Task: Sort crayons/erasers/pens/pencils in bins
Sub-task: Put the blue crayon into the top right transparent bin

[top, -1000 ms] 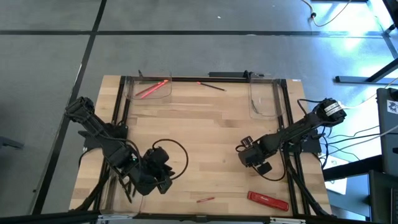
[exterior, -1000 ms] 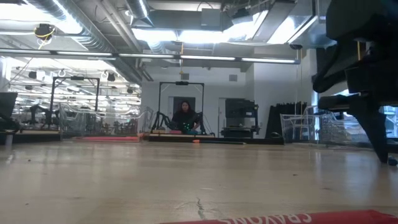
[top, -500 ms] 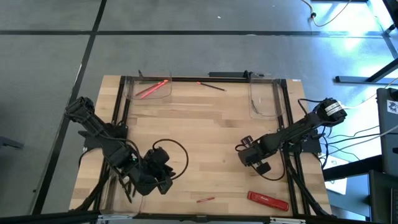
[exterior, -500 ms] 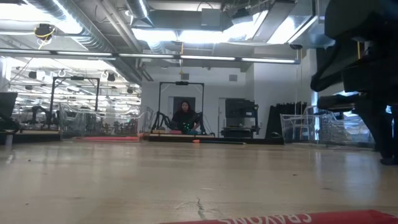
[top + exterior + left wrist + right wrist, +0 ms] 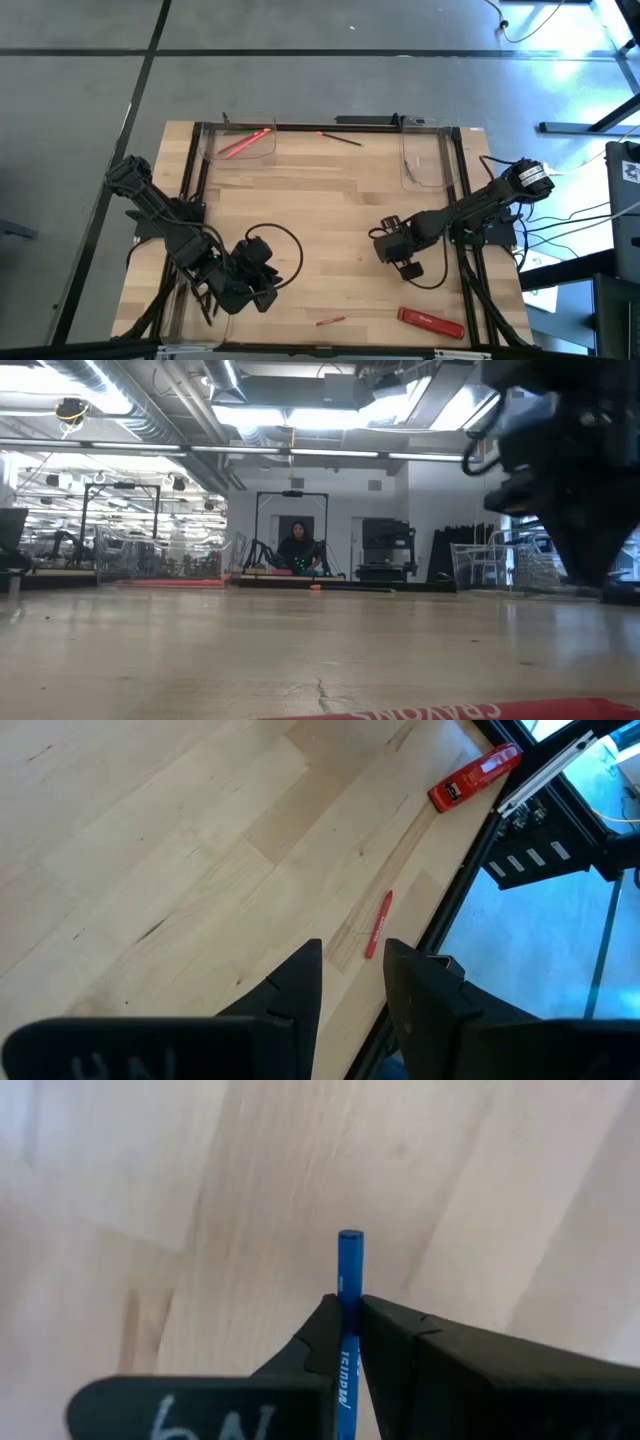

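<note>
Bins [image 5: 243, 143] of clear plastic are sitting far ahead of both grippers, by the table's [image 5: 320, 230] back edge. The right gripper [image 5: 347, 1315] is squeezing a thin blue stick [image 5: 348, 1270], pointing straight out past its fingertips over smooth bare wood. The left gripper [image 5: 352, 965] is hanging open just behind a small red crayon [image 5: 378, 923] near the edge.
</note>
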Available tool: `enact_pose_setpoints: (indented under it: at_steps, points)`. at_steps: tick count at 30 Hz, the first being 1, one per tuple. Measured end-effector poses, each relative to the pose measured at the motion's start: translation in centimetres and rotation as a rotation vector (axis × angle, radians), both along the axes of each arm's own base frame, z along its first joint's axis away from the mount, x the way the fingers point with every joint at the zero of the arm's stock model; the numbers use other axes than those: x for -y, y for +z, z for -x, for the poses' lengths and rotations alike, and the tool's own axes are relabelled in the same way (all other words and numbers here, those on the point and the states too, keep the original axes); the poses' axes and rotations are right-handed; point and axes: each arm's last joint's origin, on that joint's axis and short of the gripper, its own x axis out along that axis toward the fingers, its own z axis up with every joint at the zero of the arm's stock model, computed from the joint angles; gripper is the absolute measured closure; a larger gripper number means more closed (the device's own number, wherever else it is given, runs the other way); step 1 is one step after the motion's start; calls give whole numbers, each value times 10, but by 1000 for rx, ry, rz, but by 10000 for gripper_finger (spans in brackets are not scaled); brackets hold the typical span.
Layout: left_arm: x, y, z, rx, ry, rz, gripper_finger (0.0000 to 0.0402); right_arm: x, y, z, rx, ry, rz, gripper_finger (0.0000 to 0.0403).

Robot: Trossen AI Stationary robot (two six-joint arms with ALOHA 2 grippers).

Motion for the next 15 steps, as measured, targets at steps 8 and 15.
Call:
enact_pose_setpoints:
  at_steps: [8,15]
  points:
    - [0,0,0,0,-1,-1,299,14,43,-19,55,-58,-16,371]
    - [0,0,0,-3,-6,-8,299,52,104,-9,229,-193,-48,371]
